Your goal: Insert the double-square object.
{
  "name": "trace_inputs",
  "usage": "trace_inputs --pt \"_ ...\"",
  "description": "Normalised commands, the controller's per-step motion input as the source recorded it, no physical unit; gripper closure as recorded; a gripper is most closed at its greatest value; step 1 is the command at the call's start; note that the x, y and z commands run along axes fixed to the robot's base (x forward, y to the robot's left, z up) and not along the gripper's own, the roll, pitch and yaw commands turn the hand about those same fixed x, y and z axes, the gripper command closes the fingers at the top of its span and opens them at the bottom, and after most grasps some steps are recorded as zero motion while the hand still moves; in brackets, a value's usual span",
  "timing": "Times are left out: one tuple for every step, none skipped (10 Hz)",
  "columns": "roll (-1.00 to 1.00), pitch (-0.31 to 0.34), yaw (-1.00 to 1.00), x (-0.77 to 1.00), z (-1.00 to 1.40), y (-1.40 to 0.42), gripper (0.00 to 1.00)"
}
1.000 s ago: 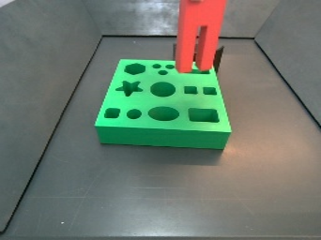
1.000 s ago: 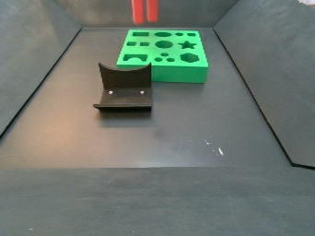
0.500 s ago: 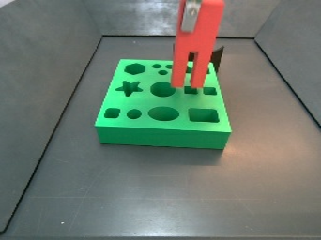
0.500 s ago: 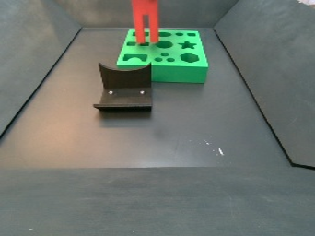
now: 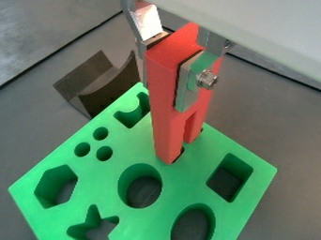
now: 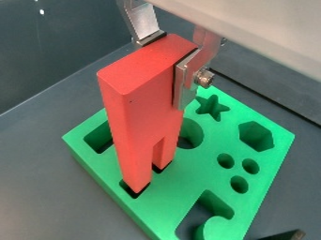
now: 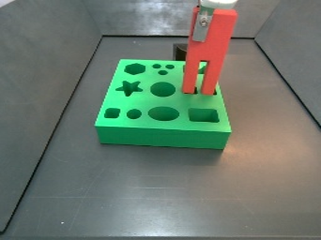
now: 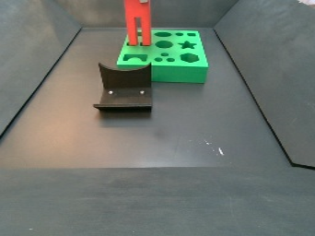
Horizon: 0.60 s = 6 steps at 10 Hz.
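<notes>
My gripper (image 5: 174, 56) is shut on the top of the double-square object (image 5: 174, 98), an upright orange-red bar. It stands over the green block (image 7: 163, 133). Its two prongs (image 6: 141, 178) meet the block's top at the pair of small square holes, and the tips look just inside them. The bar also shows in both side views (image 7: 207, 52) (image 8: 135, 23). The silver fingers (image 6: 192, 73) clamp its two flat sides. The gripper (image 7: 216, 7) is at the frame's upper edge in a side view.
The block (image 8: 167, 74) has star, hexagon, round and square holes. The dark fixture (image 8: 123, 89) stands on the floor beside the block and also shows in a wrist view (image 5: 94, 84). Grey walls enclose the dark floor.
The gripper has lowered the bar, with only a small shift sideways, down to the pair of square holes.
</notes>
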Motion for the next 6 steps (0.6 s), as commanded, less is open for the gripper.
trace_inputs --pt "0.0 0.02 -0.03 0.36 -0.39 0.0 1.0" --pt "-0.02 0.0 -0.03 0.24 -0.44 0.0 1.0" --pt "-0.06 -0.023 -0.06 0.13 -0.43 0.01 1.0" --pt "-0.09 -0.059 -0.03 0.06 -0.42 0.01 1.0" --pt "-0.1 -0.076 0.0 0.04 -0.41 0.0 1.0" --pt "-0.07 -0.074 0.0 0.04 -0.36 0.0 1.0"
